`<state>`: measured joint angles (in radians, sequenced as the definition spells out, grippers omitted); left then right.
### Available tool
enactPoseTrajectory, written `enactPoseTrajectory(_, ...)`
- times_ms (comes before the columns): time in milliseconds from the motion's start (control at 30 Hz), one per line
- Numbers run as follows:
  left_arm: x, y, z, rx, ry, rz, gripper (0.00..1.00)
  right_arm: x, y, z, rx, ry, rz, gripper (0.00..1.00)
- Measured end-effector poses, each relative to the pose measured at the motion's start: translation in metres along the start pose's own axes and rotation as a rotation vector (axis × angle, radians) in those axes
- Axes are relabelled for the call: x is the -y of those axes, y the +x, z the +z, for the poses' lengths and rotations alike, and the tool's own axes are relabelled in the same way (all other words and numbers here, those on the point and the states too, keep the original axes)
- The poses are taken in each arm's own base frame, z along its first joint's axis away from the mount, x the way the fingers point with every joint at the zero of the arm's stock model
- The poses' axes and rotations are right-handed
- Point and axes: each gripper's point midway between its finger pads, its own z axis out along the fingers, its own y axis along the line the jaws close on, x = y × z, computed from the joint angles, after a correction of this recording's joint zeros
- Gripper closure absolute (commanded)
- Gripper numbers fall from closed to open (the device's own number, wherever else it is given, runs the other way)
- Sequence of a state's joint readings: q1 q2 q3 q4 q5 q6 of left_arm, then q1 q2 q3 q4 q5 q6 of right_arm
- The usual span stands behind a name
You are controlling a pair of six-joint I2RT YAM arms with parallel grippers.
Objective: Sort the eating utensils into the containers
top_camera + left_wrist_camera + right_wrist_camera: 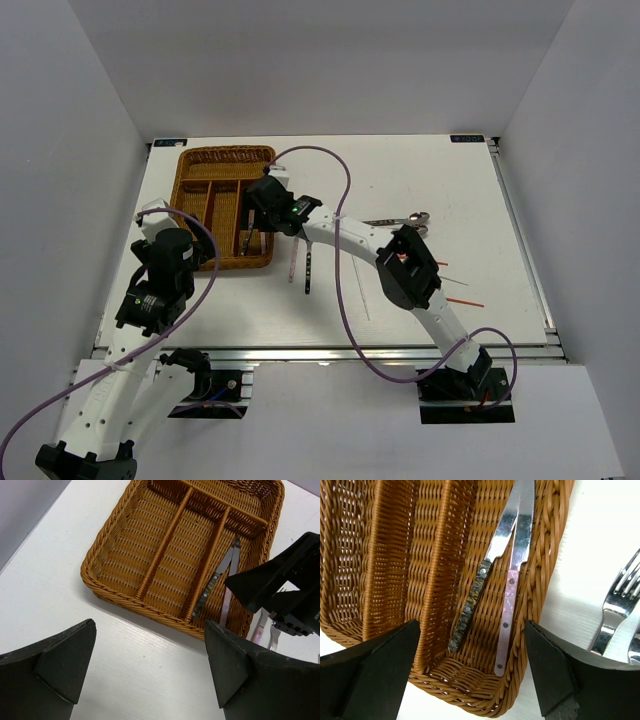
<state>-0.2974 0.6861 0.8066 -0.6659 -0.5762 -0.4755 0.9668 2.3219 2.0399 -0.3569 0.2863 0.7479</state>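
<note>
Right claw point(471, 650) is hanging over the right-hand long slot of the wicker tray point(390, 555), fingers spread wide and gripping nothing. Two knives are lying in that slot, directly between its fingers. The dark-handled knife point(470, 600) is sitting nearer the left finger and leaning toward the slot divider. The pink-handled knife point(509, 605) is running straight along the outer wall, nearer the right finger. Both handles are pointing back toward the claw and the blades are crossing or touching at the far end. Just beyond the right finger, outside the tray wall, two forks point(615, 605) are resting on the white table point(600, 525), tines away from the claw. Left claw point(150, 645) is hovering over bare table just short of the tray's near rim, fingers likewise spread and empty. From there I am seeing the tray ahead, with the knives ahead and to the right, and the right claw's black body beyond its right finger. The other long slots and the crosswise slot at the far end are showing only wicker. In the overhead view the spoons point(418, 217) are lying well behind the right claw, beside its forearm, and a red chopstick point(466, 301) is lying further back again.
</note>
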Motion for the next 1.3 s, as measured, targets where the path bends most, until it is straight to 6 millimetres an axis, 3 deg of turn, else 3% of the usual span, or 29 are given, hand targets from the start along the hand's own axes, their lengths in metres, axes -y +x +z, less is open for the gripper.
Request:
enactPoseTrajectory(200,0.000,0.000,0.000,0.001,0.000,0.000,0.02,0.012,-0.018,-0.009,0.038,0.031,-0.013,0.11)
enactPoseTrajectory(367,0.000,-0.002,-0.001,0.006,0.005,-0.004,0.02,0.049,-0.025,-0.061,0.051,0.102,-0.067,0.12)
enactPoseTrajectory(433,0.000,-0.001,-0.001,0.002,0.005,-0.002,0.02,0.060,-0.027,-0.078,0.066,0.121,-0.079,0.18)
enactPoseTrajectory(533,0.001,0.003,0.003,-0.015,-0.004,0.012,0.02,0.082,-0.015,-0.093,0.054,0.173,-0.094,0.31)
enactPoseTrajectory(600,0.002,0.006,0.006,-0.028,-0.010,0.022,0.02,0.096,0.000,-0.093,0.030,0.216,-0.111,0.42)
enactPoseTrajectory(767,0.002,0.008,0.007,-0.034,-0.013,0.026,0.02,0.129,0.054,-0.081,-0.087,0.306,-0.156,0.45)
enactPoseTrajectory(1000,0.002,0.008,0.007,-0.033,-0.012,0.026,0.02,0.139,0.083,-0.062,-0.150,0.340,-0.173,0.47)
enactPoseTrajectory(1100,0.002,0.007,0.007,-0.032,-0.012,0.025,0.02,0.143,0.091,-0.056,-0.168,0.350,-0.175,0.53)
enactPoseTrajectory(1200,0.002,0.007,0.006,-0.029,-0.010,0.023,0.02,0.144,0.094,-0.052,-0.171,0.356,-0.169,0.66)
enactPoseTrajectory(1300,0.002,0.007,0.006,-0.028,-0.010,0.022,0.02,0.144,0.094,-0.051,-0.165,0.357,-0.161,0.89)
